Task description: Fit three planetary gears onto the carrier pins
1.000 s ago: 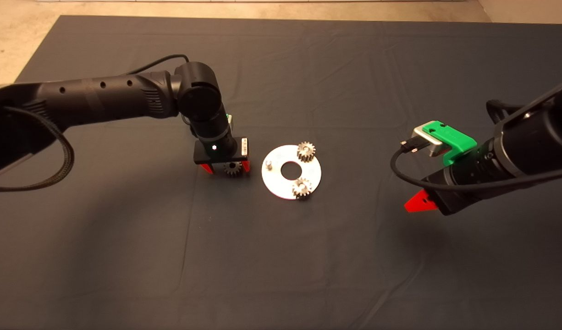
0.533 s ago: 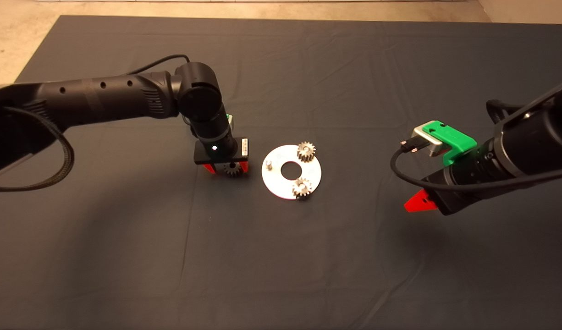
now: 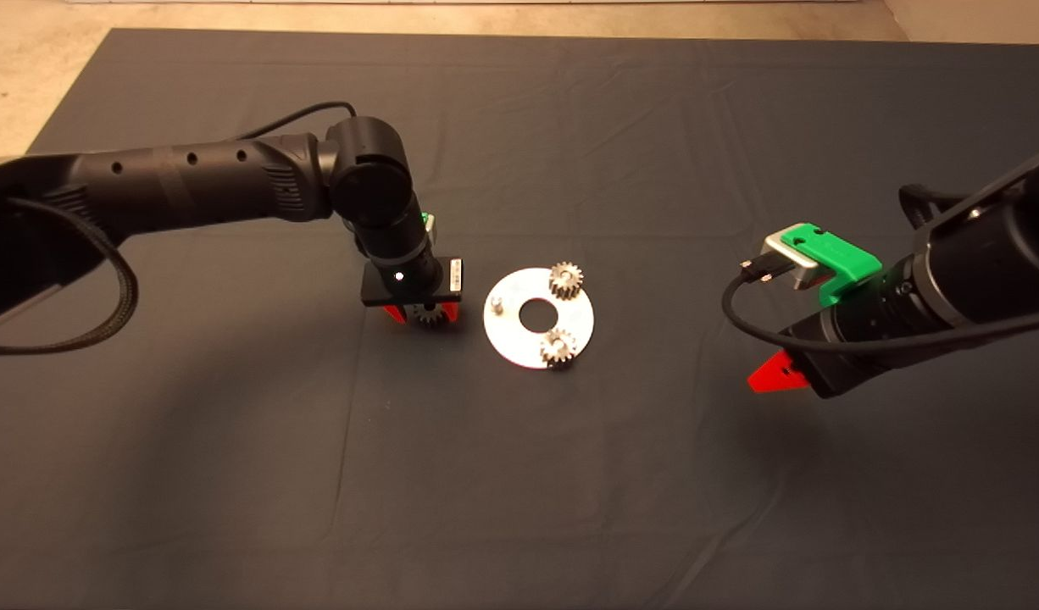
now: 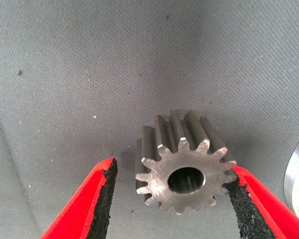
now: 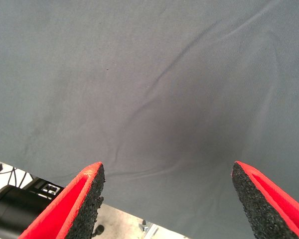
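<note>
Gear point(image 4: 184, 167) half-hidden under left tool point(image 3: 421, 313) | fingers apart

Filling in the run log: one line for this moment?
left gripper: open around third gear on mat | disc: two gears seated, one pin bare | right gripper: open, idle

Dim, soft shadows, sharp focus

A: Where does the head view look from?
B: High above, down on the mat point(image 3: 570, 127).
A: And the wrists?
B: Left sits close over the gear point(image 4: 184, 167) beside the disc point(image 3: 538, 318), which both views share. Right faces bare mat.
</note>
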Robot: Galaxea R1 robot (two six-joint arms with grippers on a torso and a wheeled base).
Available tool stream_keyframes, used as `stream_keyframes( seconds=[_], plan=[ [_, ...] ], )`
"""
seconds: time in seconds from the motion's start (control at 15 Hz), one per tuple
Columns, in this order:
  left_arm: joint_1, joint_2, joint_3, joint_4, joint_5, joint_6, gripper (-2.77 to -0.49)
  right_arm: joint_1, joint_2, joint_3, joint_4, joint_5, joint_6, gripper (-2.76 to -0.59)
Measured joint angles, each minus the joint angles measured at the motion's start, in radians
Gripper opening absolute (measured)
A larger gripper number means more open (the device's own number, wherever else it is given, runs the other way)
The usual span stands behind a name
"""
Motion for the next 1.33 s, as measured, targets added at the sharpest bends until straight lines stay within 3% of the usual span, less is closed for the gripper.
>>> stream_keyframes(
  seconds=[0.47,0.93,1.2,1.33],
  plan=[
    [0.0,0.0,-0.014,0.0,0.0,0.0,-1.75,0.0,0.0,0.0,0.0,0.0,0.0,-1.47],
    [0.0,0.0,-0.057,-0.003,-0.025,0.003,-1.75,0.0,0.0,0.002,0.004,0.0,0.0,-1.47],
    [-0.002,0.003,-0.057,-0.002,-0.027,0.016,-1.88,0.0,0.0,0.002,0.008,0.0,0.0,-1.47],
    [-0.002,0.006,-0.057,-0.001,-0.032,0.022,-2.06,0.0,0.0,0.002,0.008,0.0,0.0,-1.47]
  ],
)
